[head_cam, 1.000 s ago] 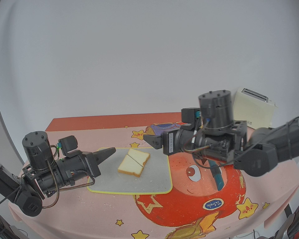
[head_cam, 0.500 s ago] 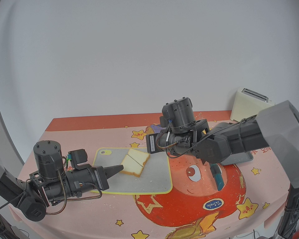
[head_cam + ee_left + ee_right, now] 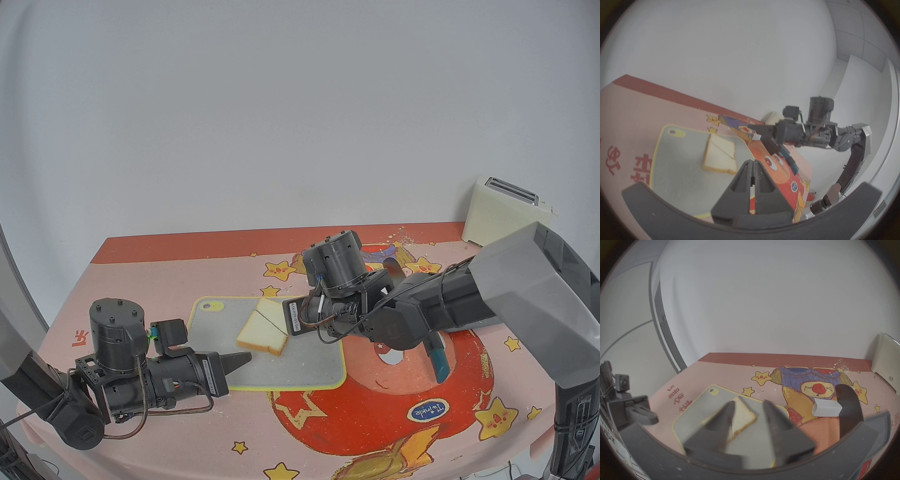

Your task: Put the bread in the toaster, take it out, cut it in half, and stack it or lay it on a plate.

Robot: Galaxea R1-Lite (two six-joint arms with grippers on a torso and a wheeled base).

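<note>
Bread (image 3: 265, 326), cut into two halves that lie flat and touching along the cut, sits near the middle of a grey cutting board (image 3: 306, 365) with a yellow rim, on the pink cartoon-print table (image 3: 156, 275). The right end effector (image 3: 747, 419) is low at the far right side of the board, just beside the bread and aimed at it. Its fingers are spread apart, and the right wrist view shows the far half of the bread in the gap between them; whether either finger touches the bread cannot be told. The left end effector (image 3: 753, 175) hangs low over the board's near left edge with its fingers pressed together and empty. Its tip points toward the bread but stops short of it. A knife (image 3: 437, 361) with a teal handle lies on the table to the right of the board, partly under the right arm. A cream toaster (image 3: 505, 212) stands at the table's far right corner, well apart from the board.
</note>
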